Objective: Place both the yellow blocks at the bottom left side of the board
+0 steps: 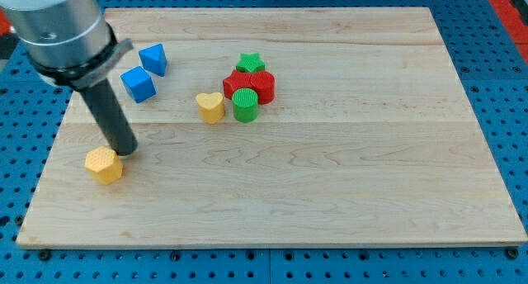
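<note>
Pale wooden board [346, 177] lay on a blue perforated table [16, 152], viewed from above at an angle. At the view's left, the yellow hexagonal block [104, 165] sat near the board's lower-left area. The rod's tip [125, 151] rested at that block's upper-right edge, touching or just beside it; which could not be told. The arm carried no pincer, only the dark rod, so no open or closed state applied. Up and right of the tip stood two blue blocks [138, 84] [153, 59], close together. Further right, the yellow heart-shaped block [210, 107] lay near mid-board, well apart from the hexagon. Just beside it sat a cluster: green cylinder [245, 105], red blocks [250, 86], green star [250, 63].
</note>
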{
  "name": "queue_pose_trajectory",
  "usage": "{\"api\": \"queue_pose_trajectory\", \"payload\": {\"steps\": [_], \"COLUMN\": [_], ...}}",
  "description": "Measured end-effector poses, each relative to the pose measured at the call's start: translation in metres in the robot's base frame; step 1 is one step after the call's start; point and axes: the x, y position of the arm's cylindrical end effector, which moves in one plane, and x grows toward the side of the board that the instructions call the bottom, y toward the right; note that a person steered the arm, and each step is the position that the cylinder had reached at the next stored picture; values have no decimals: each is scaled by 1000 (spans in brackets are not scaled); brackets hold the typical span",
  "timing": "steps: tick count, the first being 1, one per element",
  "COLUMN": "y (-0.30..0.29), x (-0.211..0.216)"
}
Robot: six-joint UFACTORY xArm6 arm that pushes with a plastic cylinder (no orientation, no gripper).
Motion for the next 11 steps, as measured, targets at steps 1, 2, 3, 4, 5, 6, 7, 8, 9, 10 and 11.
{"api": "queue_pose_trajectory", "payload": {"steps": [1, 2, 3, 4, 5, 6, 7, 8, 9, 10, 11], "y": [80, 129, 119, 119, 132, 83, 67, 54, 37, 39, -15], "x": [-16, -32, -61, -68, -99, -84, -30, 11, 13, -25, 7]}}
